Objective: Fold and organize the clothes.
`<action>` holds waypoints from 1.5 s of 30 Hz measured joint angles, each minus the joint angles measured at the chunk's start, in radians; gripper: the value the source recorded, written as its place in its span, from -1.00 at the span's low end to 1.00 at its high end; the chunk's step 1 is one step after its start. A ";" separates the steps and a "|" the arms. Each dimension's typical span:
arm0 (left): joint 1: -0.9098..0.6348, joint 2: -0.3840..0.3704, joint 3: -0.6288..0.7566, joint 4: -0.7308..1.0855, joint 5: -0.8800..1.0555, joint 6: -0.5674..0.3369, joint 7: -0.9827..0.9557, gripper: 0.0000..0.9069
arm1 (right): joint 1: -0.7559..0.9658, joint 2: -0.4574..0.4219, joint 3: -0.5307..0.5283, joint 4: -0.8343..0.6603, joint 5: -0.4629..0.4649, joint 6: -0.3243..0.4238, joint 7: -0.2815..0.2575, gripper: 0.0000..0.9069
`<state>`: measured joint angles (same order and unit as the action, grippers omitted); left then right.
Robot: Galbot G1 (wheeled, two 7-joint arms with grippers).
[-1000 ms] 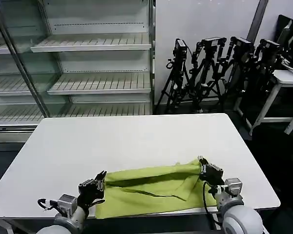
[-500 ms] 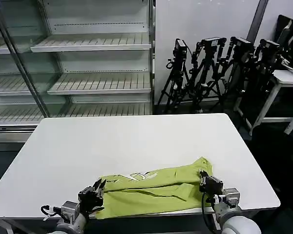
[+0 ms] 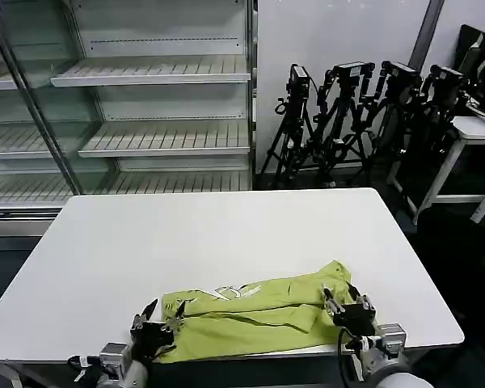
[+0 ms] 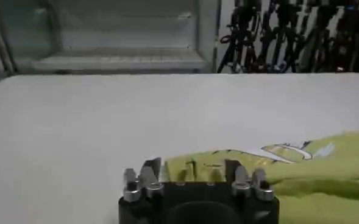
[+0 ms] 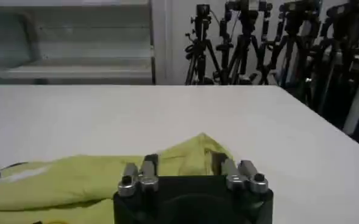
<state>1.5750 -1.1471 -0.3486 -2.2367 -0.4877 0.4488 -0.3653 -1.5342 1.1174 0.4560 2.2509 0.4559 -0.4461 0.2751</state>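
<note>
Head view: the lime yellow-green soft cotton T-shirt (image 3: pixel 255 315) lies as a folded band along the near edge of the white rectangular tabletop (image 3: pixel 218 234), at about 6 o'clock, with a strip of black-and-white print showing on its upper fold.
Left tool (image 3: pixel 156 317): at 7 o'clock by the band's left end, fingers spread, holding nothing.
Right tool (image 3: pixel 339 299): at 5 o'clock by the band's right end, fingers spread, holding nothing.
Wrist views: the left tool (image 4: pixel 191 173) and the right tool (image 5: pixel 185 169) each sit just short of the cloth, fingers apart.
Step in hand: judged, the band has just been laid and the next fold awaits.
Doing it well: pinch all layers at each end together, lift evenly, keep the edges aligned.
Materials: limp, wrinkled cotton, rumpled at the right corner; smooth matte tabletop, likely low grip on cloth.
</note>
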 measured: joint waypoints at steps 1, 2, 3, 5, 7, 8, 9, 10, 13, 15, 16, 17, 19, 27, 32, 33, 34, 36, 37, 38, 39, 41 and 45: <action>-0.003 -0.013 0.004 0.006 -0.006 0.001 -0.006 -0.64 | -0.006 0.001 0.005 0.006 -0.001 0.000 0.000 1.00; -0.005 -0.026 0.009 0.013 -0.014 0.002 -0.010 -0.87 | -0.012 0.002 0.009 0.011 -0.001 0.000 0.001 1.00; -0.007 -0.038 0.013 0.020 -0.020 0.002 -0.013 -0.96 | -0.017 0.003 0.014 0.016 -0.002 0.000 0.000 1.00; -0.013 -0.057 0.021 0.035 -0.032 -0.002 -0.018 -0.96 | -0.029 0.007 0.023 0.026 -0.004 0.000 0.001 1.00; -0.015 -0.073 0.026 0.047 -0.038 -0.009 -0.023 -0.96 | -0.038 0.011 0.029 0.033 -0.007 0.002 0.001 1.00; -0.015 -0.080 0.029 0.052 -0.041 -0.013 -0.024 -0.96 | -0.043 0.013 0.032 0.037 -0.008 0.002 0.001 1.00; -0.015 -0.086 0.032 0.057 -0.044 -0.017 -0.025 -0.98 | -0.047 0.014 0.035 0.040 -0.010 0.003 0.001 1.00; -0.015 -0.091 0.034 0.061 -0.047 -0.019 -0.026 -0.96 | -0.051 0.016 0.036 0.043 -0.011 0.003 0.001 1.00; -0.017 -0.105 0.037 0.070 -0.058 -0.025 -0.030 -0.98 | -0.060 0.022 0.039 0.053 -0.014 0.004 0.003 1.00; -0.016 -0.112 0.038 0.073 -0.066 -0.028 -0.031 -0.98 | -0.062 0.024 0.040 0.057 -0.014 0.004 0.005 1.00; -0.014 -0.116 0.038 0.073 -0.071 -0.029 -0.031 -0.96 | -0.063 0.025 0.042 0.059 -0.015 0.004 0.006 1.00; -0.012 -0.118 0.038 0.074 -0.076 -0.031 -0.031 -0.96 | -0.066 0.026 0.043 0.061 -0.017 0.003 0.006 1.00; -0.009 -0.125 0.038 0.075 -0.087 -0.032 -0.031 -0.96 | -0.071 0.028 0.043 0.066 -0.022 0.002 0.005 1.00; -0.006 -0.132 0.019 0.070 -0.155 -0.051 -0.012 -0.98 | -0.082 0.035 0.051 0.082 -0.032 -0.003 0.004 1.00; -0.006 -0.128 -0.017 0.050 -0.224 -0.045 -0.010 -0.98 | -0.089 0.035 0.060 0.090 -0.033 -0.009 0.002 1.00; -0.005 -0.128 -0.028 0.046 -0.240 -0.043 -0.011 -0.98 | -0.090 0.034 0.062 0.092 -0.033 -0.010 0.002 1.00; -0.003 -0.126 -0.041 0.041 -0.261 -0.042 -0.011 -0.96 | -0.091 0.033 0.064 0.093 -0.033 -0.011 0.002 1.00; -0.002 -0.121 -0.066 0.036 -0.300 -0.041 -0.012 -0.96 | -0.092 0.032 0.068 0.097 -0.033 -0.013 0.002 1.00; -0.003 -0.115 -0.082 0.035 -0.324 -0.041 -0.012 -0.96 | -0.092 0.032 0.071 0.098 -0.033 -0.014 0.002 1.00; -0.005 -0.109 -0.099 0.034 -0.346 -0.040 -0.012 -0.98 | -0.092 0.032 0.073 0.099 -0.033 -0.014 0.002 1.00; -0.007 -0.103 -0.116 0.034 -0.369 -0.039 -0.012 -0.96 | -0.093 0.033 0.075 0.100 -0.033 -0.015 0.002 1.00; -0.012 -0.084 -0.155 0.034 -0.418 -0.037 -0.011 -0.96 | -0.096 0.035 0.080 0.103 -0.033 -0.015 0.002 1.00; -0.026 -0.032 -0.246 0.044 -0.513 -0.030 -0.008 -0.98 | -0.102 0.038 0.088 0.105 -0.033 -0.015 0.000 1.00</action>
<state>1.5495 -1.1793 -0.5943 -2.1928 -1.0010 0.4193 -0.3735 -1.6367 1.1550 0.5444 2.3559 0.4231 -0.4616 0.2748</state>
